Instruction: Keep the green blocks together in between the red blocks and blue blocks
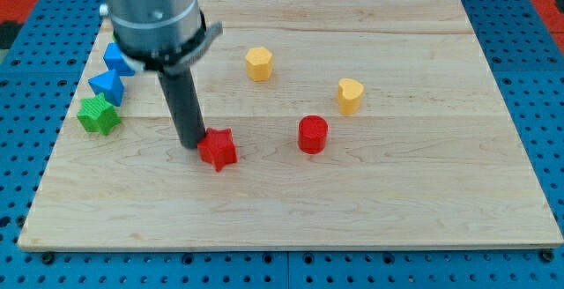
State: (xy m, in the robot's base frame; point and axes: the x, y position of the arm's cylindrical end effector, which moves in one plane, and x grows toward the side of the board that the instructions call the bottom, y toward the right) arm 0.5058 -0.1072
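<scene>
Camera view: my tip (192, 143) (a bare rod, no jaws to open or close) touches the red star block (218, 149) from the view's left; green star block (98, 114) sits below two blue blocks (107, 86), red cylinder (312, 135) well right.

The star block (218, 149) is the landmark. My tip (191, 144) touches its left side. The cylinder (312, 135) lies to its right, the hexagon (258, 63) above, the heart (350, 95) upper right (further off).

Far left of the star sit another star (98, 114) and two blocks (107, 86) (117, 59) stacked upward.
</scene>
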